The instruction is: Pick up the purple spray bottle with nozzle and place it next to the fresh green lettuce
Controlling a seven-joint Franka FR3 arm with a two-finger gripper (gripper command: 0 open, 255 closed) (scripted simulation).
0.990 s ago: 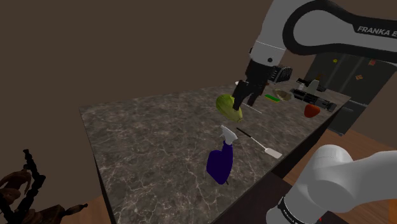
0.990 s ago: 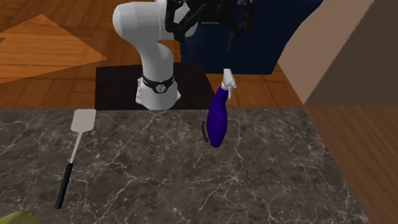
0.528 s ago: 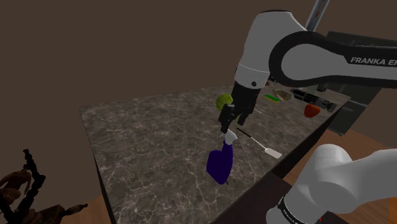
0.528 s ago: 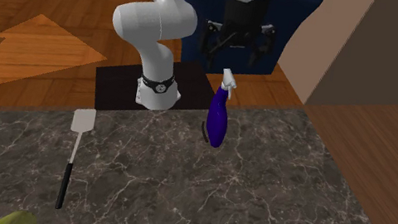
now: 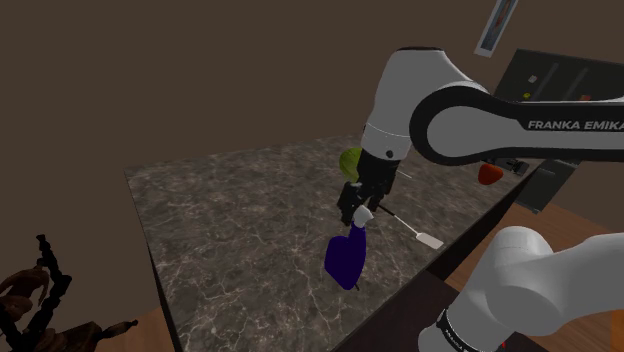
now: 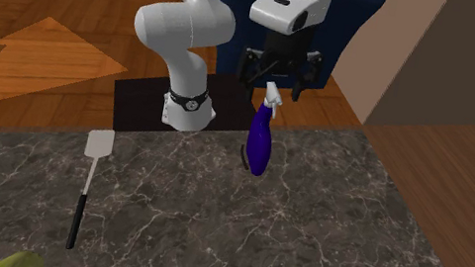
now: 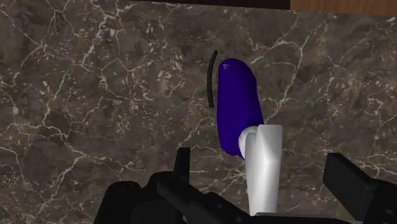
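Note:
The purple spray bottle [image 5: 347,258] stands upright on the dark marble counter [image 5: 230,220], near the edge closest to the arm's stand. Its white nozzle [image 5: 361,214] is on top. My gripper [image 5: 354,208] hangs right at the nozzle, open. In the wrist view the bottle [image 7: 236,114] and nozzle [image 7: 264,167] lie between my two fingers [image 7: 183,163], which stand apart and do not touch it. From the second exterior view, the gripper [image 6: 275,80] sits just above the bottle [image 6: 259,143]. The green lettuce [image 5: 350,160] lies further along the counter, partly behind the arm.
A spatula [image 5: 408,227] with a black handle and white blade lies between bottle and lettuce, also visible as the spatula [image 6: 87,183]. A red item [image 5: 489,174] sits at the counter's far end. The counter edge [image 5: 420,275] runs close beside the bottle. A blue sofa [image 6: 351,17] stands behind the arm.
The arm swung from above the lettuce over to the bottle and came down. The open gripper now brackets the nozzle. The bottle has not moved.

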